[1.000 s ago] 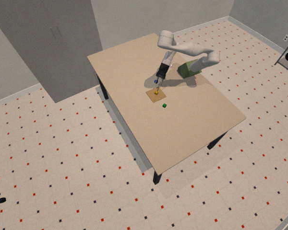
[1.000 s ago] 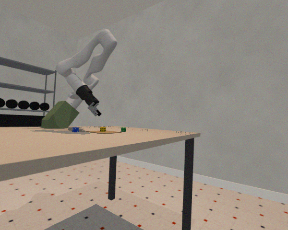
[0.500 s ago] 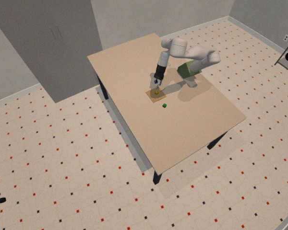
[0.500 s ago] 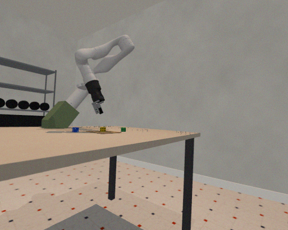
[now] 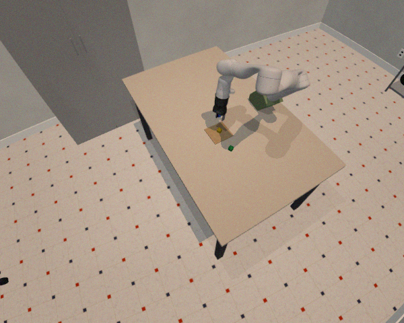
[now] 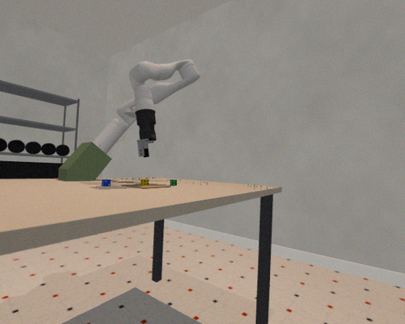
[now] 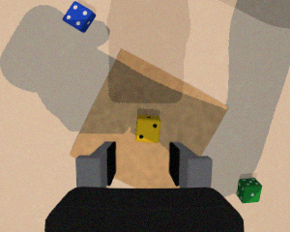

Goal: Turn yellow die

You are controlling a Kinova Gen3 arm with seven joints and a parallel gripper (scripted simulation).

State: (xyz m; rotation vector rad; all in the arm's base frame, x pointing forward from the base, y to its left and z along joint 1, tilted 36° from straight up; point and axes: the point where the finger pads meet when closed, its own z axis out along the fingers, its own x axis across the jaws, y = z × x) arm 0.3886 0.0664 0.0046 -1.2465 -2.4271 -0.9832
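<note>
- The yellow die [image 5: 219,130] [image 6: 144,182] [image 7: 148,129] is seated well inside the edges of the mat [image 5: 216,139] [image 6: 157,186] [image 7: 150,176].
- Two pips are shown on its large, upward face in the wrist view, so the turn to 2 is judged done.
- The jaws [image 5: 219,118] [image 6: 143,154] are spread, with nothing pinched, and are held above the surface [image 5: 264,184] [image 6: 181,196] [image 7: 19,145], apart from die and mat.
- The blue die [image 7: 78,16] [image 6: 106,182] and the green die [image 5: 230,148] [image 6: 173,182] [image 7: 248,189] are set apart beside the mat; no die is stacked. Whether their starting faces are kept cannot be told.
- The mat appears flat; its original side cannot be confirmed.
- Little seems left: stillness should be checked and clearance kept. A renewed descent could spoil the result.
</note>
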